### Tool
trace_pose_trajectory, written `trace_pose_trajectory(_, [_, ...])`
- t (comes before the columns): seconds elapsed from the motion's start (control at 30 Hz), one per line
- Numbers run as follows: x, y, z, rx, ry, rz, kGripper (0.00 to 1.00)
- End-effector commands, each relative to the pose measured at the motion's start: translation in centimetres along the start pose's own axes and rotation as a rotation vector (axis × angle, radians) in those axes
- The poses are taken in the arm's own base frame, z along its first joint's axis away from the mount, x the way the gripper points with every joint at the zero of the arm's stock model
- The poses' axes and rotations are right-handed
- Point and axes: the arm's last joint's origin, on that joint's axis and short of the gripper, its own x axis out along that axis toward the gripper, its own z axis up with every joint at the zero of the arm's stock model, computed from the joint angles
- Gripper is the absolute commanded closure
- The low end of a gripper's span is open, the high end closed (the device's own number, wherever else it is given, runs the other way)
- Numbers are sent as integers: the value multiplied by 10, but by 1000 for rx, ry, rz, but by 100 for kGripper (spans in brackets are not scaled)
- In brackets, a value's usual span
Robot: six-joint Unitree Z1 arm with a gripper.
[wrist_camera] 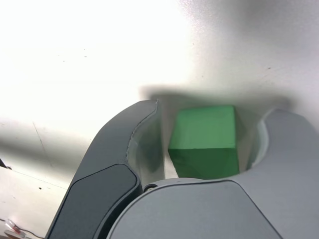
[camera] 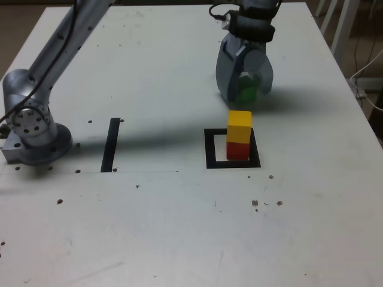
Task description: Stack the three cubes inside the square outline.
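Note:
The green cube point(camera: 247, 89) point(wrist_camera: 205, 130) rests on the table behind the square outline point(camera: 210, 149). My gripper point(camera: 244, 95) point(wrist_camera: 217, 108) is lowered over it with one jaw close on each side. Whether the jaws press on the cube is not clear. Inside the outline, the yellow cube point(camera: 239, 126) sits squarely on the red cube point(camera: 238, 150), toward the outline's right side in the exterior view.
A single black strip point(camera: 111, 144) lies on the white table point(camera: 179, 227) to the exterior view's left of the outline. The arm's base point(camera: 33, 128) stands at the far left, and its link reaches across the back of the table.

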Motion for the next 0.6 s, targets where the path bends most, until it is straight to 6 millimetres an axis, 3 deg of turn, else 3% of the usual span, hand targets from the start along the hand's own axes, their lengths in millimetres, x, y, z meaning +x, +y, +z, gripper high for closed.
trace_pose_trajectory(0.0, [1, -1, 1, 5, 0, 0, 71])
trace_pose_trajectory(0.57, [-7, -9, -5, 60, -9, 42, 71])
